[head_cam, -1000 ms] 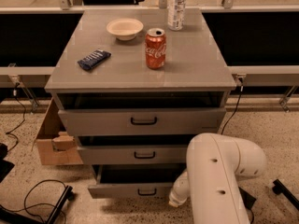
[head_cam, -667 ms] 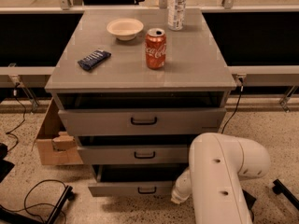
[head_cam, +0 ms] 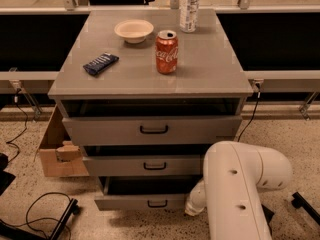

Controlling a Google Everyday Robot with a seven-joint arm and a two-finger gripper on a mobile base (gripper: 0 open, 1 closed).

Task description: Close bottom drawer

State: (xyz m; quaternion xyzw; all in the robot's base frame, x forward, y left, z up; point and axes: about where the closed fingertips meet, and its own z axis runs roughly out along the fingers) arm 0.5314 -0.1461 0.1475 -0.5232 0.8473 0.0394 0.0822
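Note:
The bottom drawer (head_cam: 145, 202) is the lowest and narrowest of three grey drawers, with a small black loop handle (head_cam: 157, 203). It stands pulled out, and its dark inside shows above the front. My white arm (head_cam: 240, 194) fills the lower right. My gripper (head_cam: 193, 207) is at the arm's low end, right by the right end of the bottom drawer's front; the arm hides most of it.
The middle drawer (head_cam: 145, 165) and top drawer (head_cam: 150, 129) are also pulled out a little. On the cabinet top (head_cam: 210, 69) stand a red cola can (head_cam: 166, 52), a bowl (head_cam: 133, 30), a bottle (head_cam: 189, 6) and a dark snack bar (head_cam: 100, 64). A cardboard box (head_cam: 57, 151) and cables (head_cam: 40, 216) lie on the floor at left.
My arm has shifted slightly to the right. The bottom drawer's front stays about where it was.

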